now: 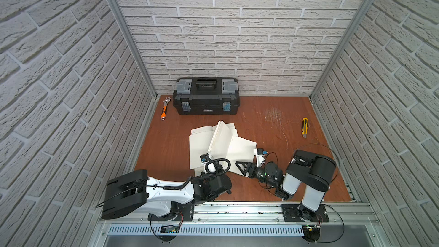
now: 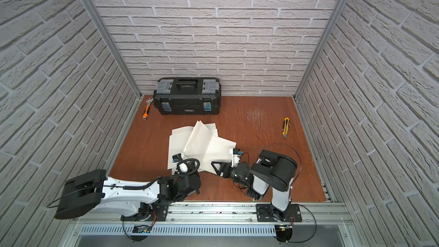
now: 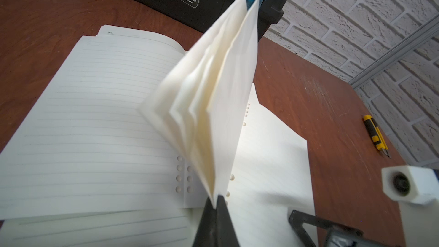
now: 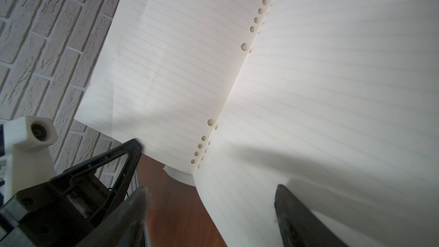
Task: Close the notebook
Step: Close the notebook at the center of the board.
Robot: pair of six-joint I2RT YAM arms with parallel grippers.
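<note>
The notebook [image 1: 199, 144] lies open on the brown table [image 1: 268, 181] in both top views, its lined left page [image 3: 90, 119] flat. A sheaf of its middle pages [image 3: 213, 105] stands upright and fanned. My left gripper [image 3: 217, 204] is shut on the near bottom corner of that sheaf. The right page [image 4: 332, 105] curves up from the table. My right gripper [image 4: 213, 200] is open at that page's near edge, jaws wide apart, one fingertip [image 4: 288, 200] against the paper and the other over bare table. Its black finger [image 1: 240, 166] shows beside the notebook.
A black toolbox [image 1: 206, 96] stands against the back wall behind the notebook. An orange-handled wrench [image 1: 164, 110] lies to its left. A yellow utility knife [image 1: 304, 127] lies at the right. Brick walls close in three sides.
</note>
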